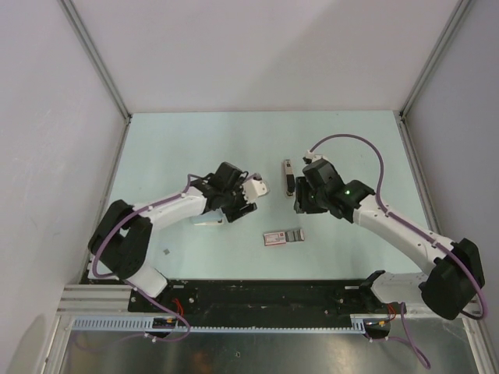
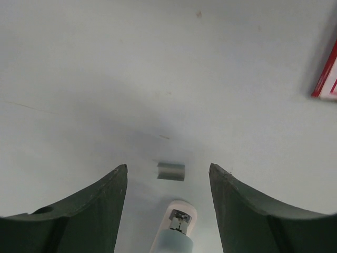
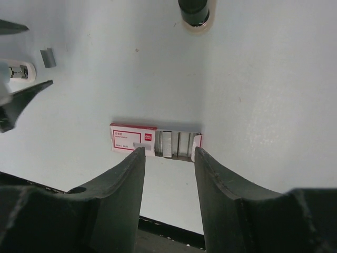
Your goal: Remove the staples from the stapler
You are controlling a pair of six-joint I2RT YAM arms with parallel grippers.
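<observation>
The stapler lies on the table as a slim dark bar with a silvery part, just left of my right wrist. A dark rounded end at the top edge of the right wrist view looks like part of it. My right gripper is open and empty, hovering near the staple box. My left gripper is open. A short strip of staples lies on the table just past its fingertips. A pale blue-white wedge sits between its jaws, not clamped.
A flat pink-and-grey staple box lies slid open, with silvery strips showing, toward the near edge. Its red corner shows in the left wrist view. A tiny grey speck lies near the left arm. Walls enclose the table on three sides.
</observation>
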